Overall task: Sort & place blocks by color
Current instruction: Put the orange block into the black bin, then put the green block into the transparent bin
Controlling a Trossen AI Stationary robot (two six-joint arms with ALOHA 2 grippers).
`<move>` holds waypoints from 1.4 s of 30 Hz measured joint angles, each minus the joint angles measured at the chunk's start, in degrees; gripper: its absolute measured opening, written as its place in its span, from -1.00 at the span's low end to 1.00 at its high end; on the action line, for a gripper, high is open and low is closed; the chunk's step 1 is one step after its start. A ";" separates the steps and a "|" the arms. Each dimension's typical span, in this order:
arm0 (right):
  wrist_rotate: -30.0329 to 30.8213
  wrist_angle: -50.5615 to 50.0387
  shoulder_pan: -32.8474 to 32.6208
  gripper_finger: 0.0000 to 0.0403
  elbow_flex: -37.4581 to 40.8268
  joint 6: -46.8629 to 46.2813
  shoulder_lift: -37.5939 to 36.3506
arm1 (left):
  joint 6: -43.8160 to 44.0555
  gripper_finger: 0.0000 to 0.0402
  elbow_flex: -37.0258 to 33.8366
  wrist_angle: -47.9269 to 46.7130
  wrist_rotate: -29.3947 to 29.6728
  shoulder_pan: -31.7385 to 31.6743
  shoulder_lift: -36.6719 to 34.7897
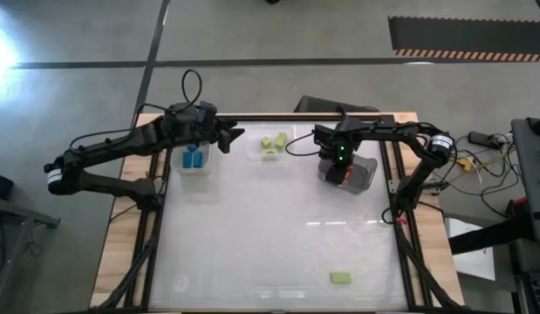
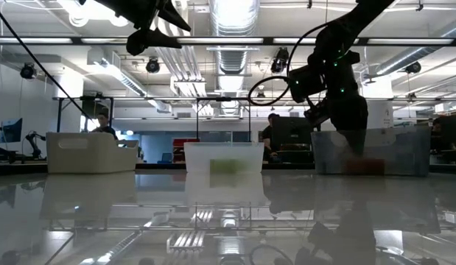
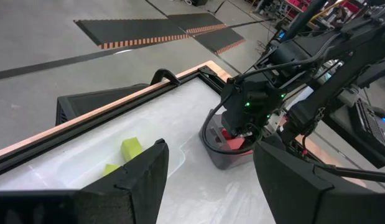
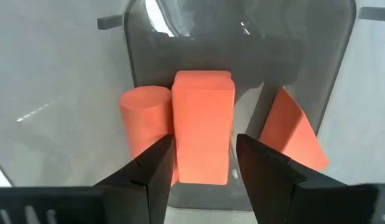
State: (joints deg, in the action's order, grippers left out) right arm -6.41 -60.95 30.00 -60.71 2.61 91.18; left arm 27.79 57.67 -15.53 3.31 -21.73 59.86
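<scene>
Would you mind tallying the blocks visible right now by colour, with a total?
Blue blocks, in the left bin: 3
Yellow-green blocks, in the middle bin, plus one loose near the table's front edge: 4
Red-orange blocks, in the grey bin under the right gripper: 3
Total: 10

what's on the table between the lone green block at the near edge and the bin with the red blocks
Nothing: in the high view the stretch from the green block to the grey bin is bare tabletop.
</scene>
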 joint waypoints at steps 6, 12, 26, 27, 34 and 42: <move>0.36 -2.12 0.00 -0.21 -0.86 -1.75 0.00 | 0.09 0.09 0.00 0.00 0.01 0.01 0.00; 0.35 -13.41 -0.82 -0.25 -7.67 -6.58 -1.13 | 0.28 0.09 0.00 0.02 0.00 0.01 0.00; -4.11 -14.54 -17.77 -0.37 -19.52 -32.11 -19.54 | 3.89 0.09 1.90 5.46 -0.24 5.85 0.00; -4.11 -13.60 -20.19 -0.37 -19.23 -34.03 -21.02 | 4.64 0.09 1.88 7.94 -0.22 6.94 0.00; -0.44 -12.41 -39.96 -0.44 -18.43 -48.19 -24.49 | 7.52 0.09 1.84 25.92 0.26 15.92 0.85; 10.03 -11.65 -65.37 -0.45 -18.36 -57.52 -20.16 | 7.83 0.09 1.42 47.05 2.38 25.24 4.26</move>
State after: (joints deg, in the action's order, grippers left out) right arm 3.62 -72.59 -35.37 -79.07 -54.91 71.01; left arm 35.62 59.09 31.52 5.69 3.51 64.12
